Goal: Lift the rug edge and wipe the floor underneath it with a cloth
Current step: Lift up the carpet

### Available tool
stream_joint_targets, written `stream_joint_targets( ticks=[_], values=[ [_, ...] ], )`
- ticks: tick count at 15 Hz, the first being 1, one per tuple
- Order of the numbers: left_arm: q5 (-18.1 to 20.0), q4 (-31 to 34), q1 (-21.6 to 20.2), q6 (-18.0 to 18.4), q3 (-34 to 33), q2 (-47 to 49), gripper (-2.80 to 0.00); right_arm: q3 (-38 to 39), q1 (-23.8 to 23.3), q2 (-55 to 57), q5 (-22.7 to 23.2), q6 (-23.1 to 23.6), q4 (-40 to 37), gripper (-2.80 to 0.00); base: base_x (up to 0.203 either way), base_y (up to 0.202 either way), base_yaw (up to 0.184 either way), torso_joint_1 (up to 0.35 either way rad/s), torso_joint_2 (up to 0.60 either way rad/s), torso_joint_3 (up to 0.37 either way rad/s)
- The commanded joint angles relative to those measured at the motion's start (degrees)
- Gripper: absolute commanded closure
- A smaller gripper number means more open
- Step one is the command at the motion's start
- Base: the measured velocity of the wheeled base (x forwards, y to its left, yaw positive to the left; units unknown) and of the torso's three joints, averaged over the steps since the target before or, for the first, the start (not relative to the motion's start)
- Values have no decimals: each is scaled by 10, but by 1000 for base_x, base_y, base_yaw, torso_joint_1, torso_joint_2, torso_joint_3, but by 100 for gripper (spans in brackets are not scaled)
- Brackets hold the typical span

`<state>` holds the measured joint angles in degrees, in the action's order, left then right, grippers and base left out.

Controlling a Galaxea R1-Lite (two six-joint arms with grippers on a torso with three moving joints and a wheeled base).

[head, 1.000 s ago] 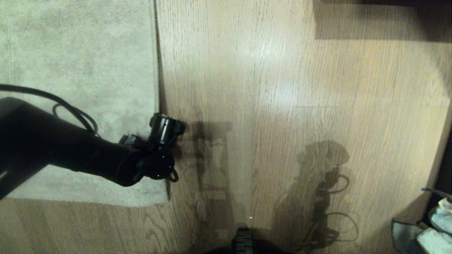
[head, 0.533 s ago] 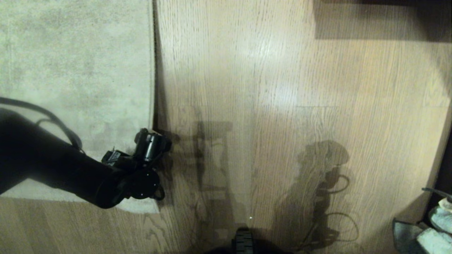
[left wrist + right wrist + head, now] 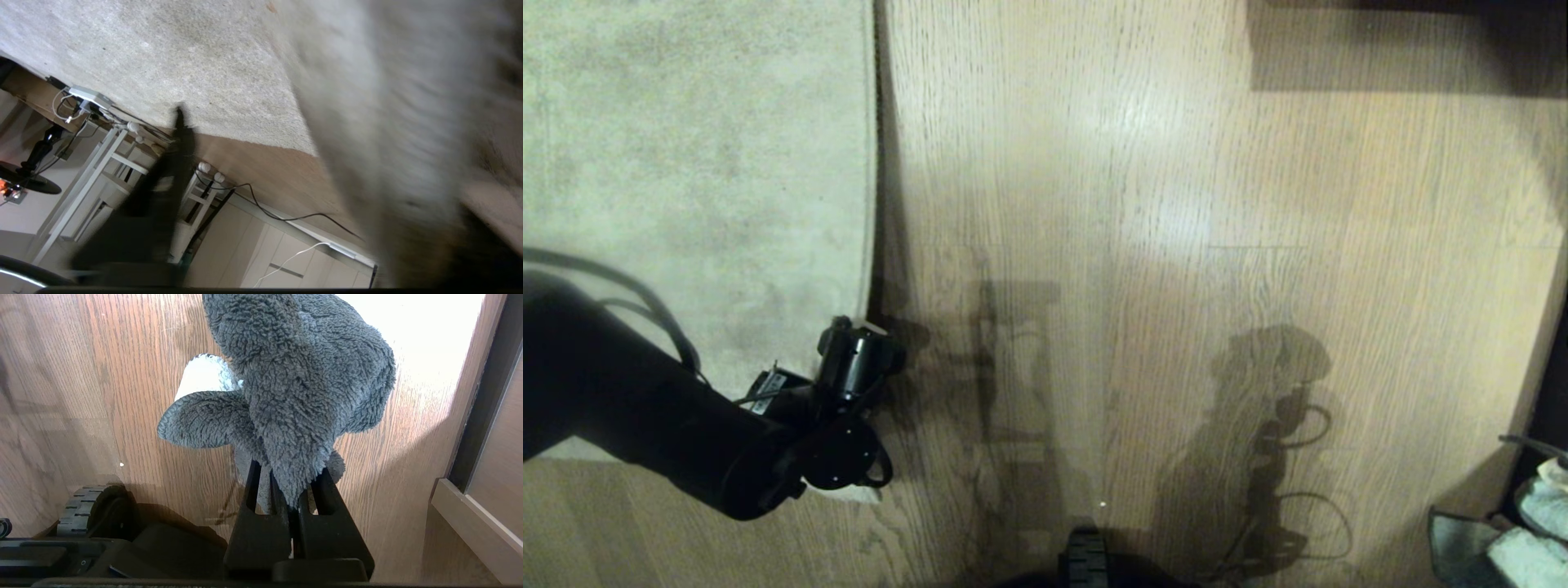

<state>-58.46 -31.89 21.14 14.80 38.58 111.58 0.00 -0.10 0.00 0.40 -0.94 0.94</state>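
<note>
The pale beige rug [image 3: 703, 163] covers the left of the head view, and its edge [image 3: 875, 204] runs straight toward me over the wood floor [image 3: 1176, 245]. My left gripper [image 3: 854, 359] is at that edge near the close corner. In the left wrist view one black finger [image 3: 175, 163] stands far off to one side. A blurred flap of rug [image 3: 388, 122] fills the other side and hides the second finger. My right gripper [image 3: 286, 473] is held up at the right, shut on the fluffy grey cloth [image 3: 294, 375]. Its pale folds [image 3: 1523, 555] show in the head view's corner.
My base wheel [image 3: 1086, 563] sits at the bottom middle of the head view. A dark piece of furniture [image 3: 1405, 41] stands at the far right, and a wall skirting [image 3: 470, 522] is beside the right arm. White furniture legs [image 3: 110, 163] and floor cables [image 3: 286, 216] lie beyond the rug.
My left arm has drawn back toward me and to the left along the rug edge. The edge near the corner has shifted left with it, and the shadow beside it has widened.
</note>
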Motion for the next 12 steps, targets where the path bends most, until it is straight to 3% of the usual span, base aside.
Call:
stream_joint_targets(
  ticks=[1, 8, 12],
  values=[
    [-3, -6, 1, 1, 0, 0, 0, 0, 0, 1, 0, 0, 0, 0, 0, 0, 0, 0, 0, 0],
    [13, -10, 9, 14, 2, -20, 0, 0, 0, 1, 0, 0, 0, 0, 0, 0, 0, 0, 0, 0],
    [91, -11, -12, 95, 15, -70, 0, 0, 0, 1, 0, 0, 0, 0, 0, 0, 0, 0, 0, 0]
  ],
)
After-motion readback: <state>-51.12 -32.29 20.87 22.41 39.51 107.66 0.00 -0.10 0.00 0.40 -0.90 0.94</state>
